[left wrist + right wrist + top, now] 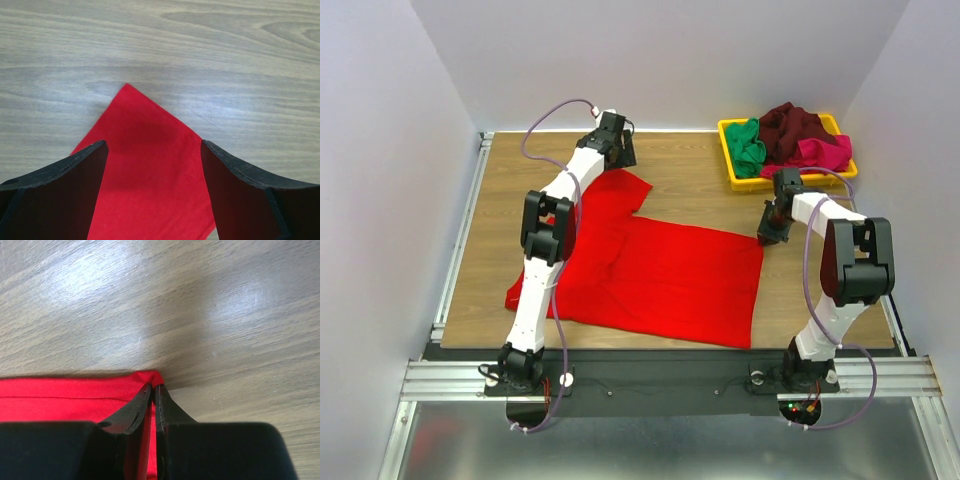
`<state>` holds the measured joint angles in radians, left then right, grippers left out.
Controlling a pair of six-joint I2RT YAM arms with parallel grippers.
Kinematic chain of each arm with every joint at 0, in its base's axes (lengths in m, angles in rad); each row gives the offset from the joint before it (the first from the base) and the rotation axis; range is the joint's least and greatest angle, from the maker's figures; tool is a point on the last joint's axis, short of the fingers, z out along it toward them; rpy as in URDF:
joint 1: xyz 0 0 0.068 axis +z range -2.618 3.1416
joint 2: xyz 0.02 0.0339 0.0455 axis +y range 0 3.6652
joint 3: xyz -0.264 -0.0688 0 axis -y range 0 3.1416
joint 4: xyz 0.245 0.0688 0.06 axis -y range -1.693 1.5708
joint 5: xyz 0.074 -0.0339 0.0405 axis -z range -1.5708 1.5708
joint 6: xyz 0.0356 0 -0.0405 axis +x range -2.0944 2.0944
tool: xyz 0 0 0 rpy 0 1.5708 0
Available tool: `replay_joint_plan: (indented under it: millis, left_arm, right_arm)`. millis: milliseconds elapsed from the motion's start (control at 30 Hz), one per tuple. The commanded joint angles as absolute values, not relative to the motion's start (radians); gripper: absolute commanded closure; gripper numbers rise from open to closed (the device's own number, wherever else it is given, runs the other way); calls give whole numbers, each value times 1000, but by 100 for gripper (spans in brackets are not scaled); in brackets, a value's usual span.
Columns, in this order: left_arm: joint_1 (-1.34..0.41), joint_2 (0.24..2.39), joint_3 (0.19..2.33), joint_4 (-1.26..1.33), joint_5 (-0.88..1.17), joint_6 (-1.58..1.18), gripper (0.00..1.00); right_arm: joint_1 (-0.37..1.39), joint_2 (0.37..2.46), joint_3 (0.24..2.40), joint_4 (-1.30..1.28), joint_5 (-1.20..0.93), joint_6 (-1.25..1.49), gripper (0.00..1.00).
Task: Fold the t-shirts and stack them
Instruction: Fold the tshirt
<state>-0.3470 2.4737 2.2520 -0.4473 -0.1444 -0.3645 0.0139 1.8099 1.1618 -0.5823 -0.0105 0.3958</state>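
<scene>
A bright red t-shirt (660, 275) lies spread flat on the wooden table. My left gripper (617, 150) hovers open over the tip of its far sleeve (145, 165), one finger on each side and nothing between them. At the shirt's far right corner, my right gripper (770, 232) is shut on the hem corner (152, 377), with red cloth pinched between the fingers. The green (747, 145), dark maroon (795, 125) and magenta-pink (825, 152) t-shirts lie crumpled in the yellow tray.
The yellow tray (732, 172) stands at the back right of the table, just behind my right arm. White walls close in the table on three sides. A metal rail runs along the left edge (460, 235).
</scene>
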Motion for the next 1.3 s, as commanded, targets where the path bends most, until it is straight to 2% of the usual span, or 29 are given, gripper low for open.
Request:
replay_joint_plan:
  millis: [0, 633, 867, 1200, 1267]
  left_arm:
    - [-344, 2454, 2298, -379, -228, -388, 14]
    - [-319, 2571, 2361, -397, -285, -439, 22]
    - [-321, 2594, 2378, -406, -305, -397, 35]
    - [-337, 2608, 2364, -428, -304, -336, 33]
    - [-344, 2609, 2355, -428, -307, -322, 37]
  right_arm:
    - [20, 1813, 1115, -586, -72, 394, 90]
    - [20, 1822, 1131, -577, -140, 396, 90]
    - [18, 1825, 1132, -575, -149, 396, 90]
    - [20, 1822, 1141, -575, -164, 402, 90]
    - [20, 1819, 1141, -577, -166, 403, 90]
